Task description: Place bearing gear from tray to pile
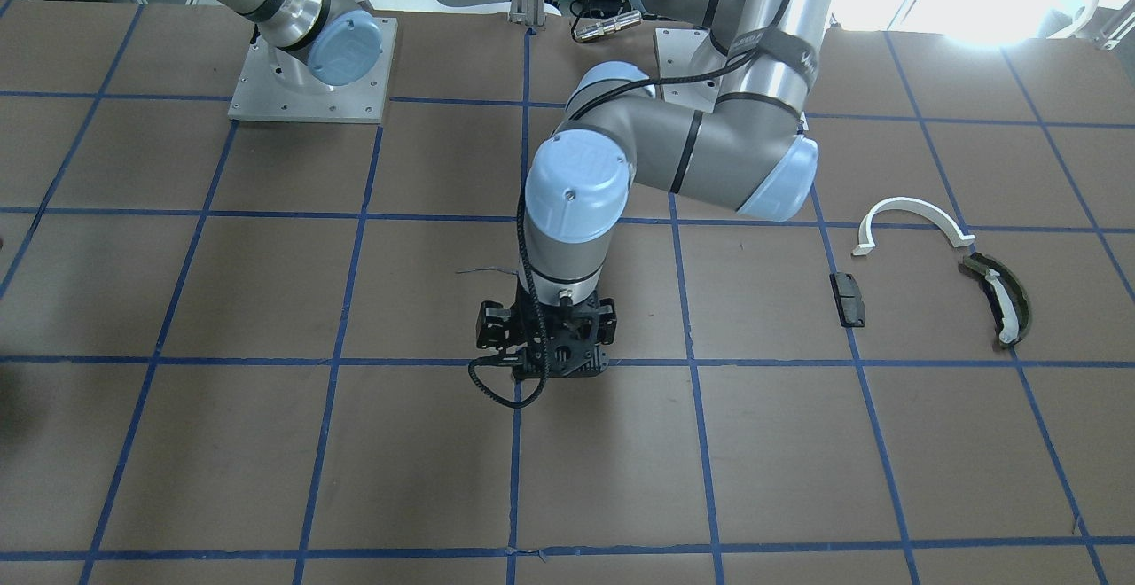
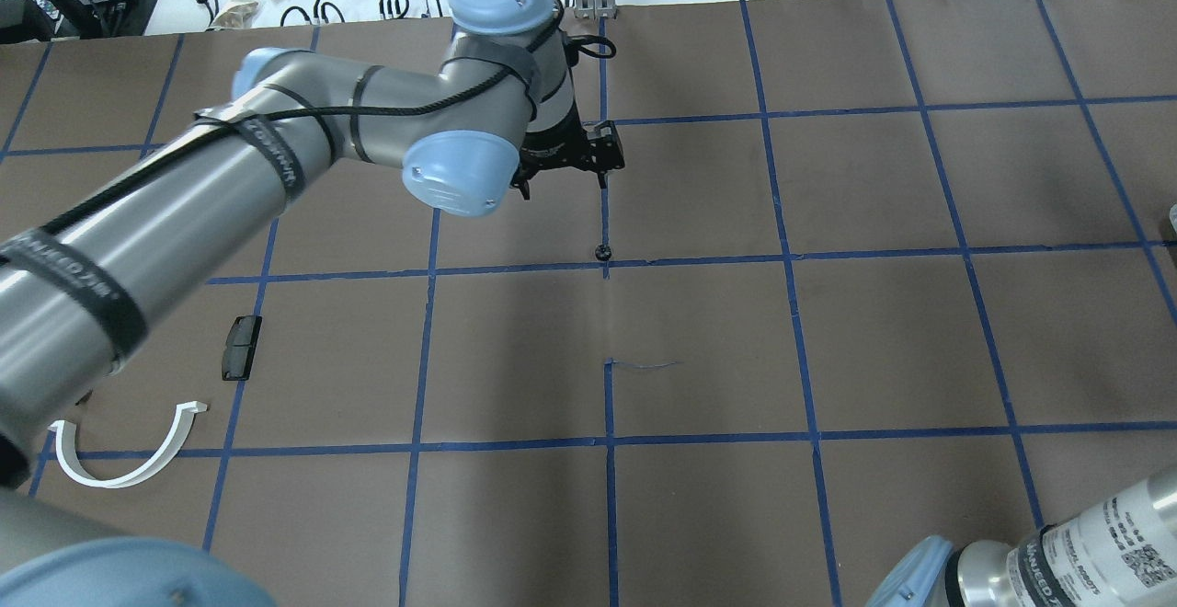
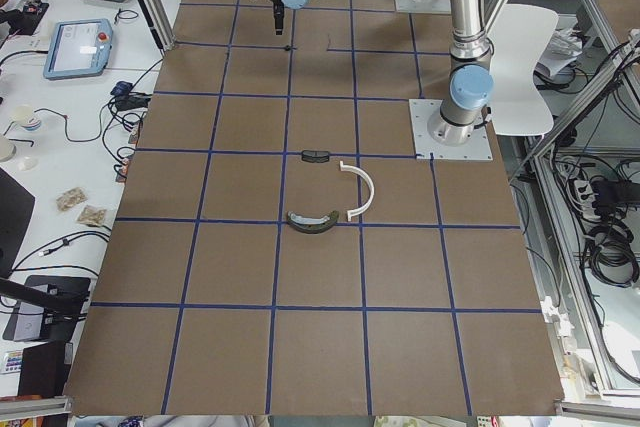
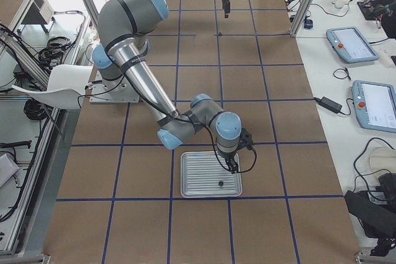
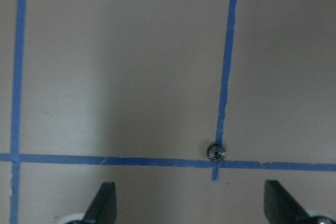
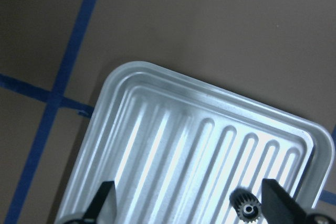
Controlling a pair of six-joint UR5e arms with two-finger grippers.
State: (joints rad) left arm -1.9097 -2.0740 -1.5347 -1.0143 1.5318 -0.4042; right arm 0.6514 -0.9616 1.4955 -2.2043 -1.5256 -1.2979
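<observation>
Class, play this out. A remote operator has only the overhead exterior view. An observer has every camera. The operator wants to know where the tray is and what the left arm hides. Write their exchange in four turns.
Operator: I see no tray from overhead. Where is it?
Observer: In the exterior right view a ribbed metal tray lies on the table, right under the right gripper.
Operator: And what does the left arm hide from me?
Observer: In the front-facing view an olive-dark curved piece with a white strip lies beside the white half-ring arc.
</observation>
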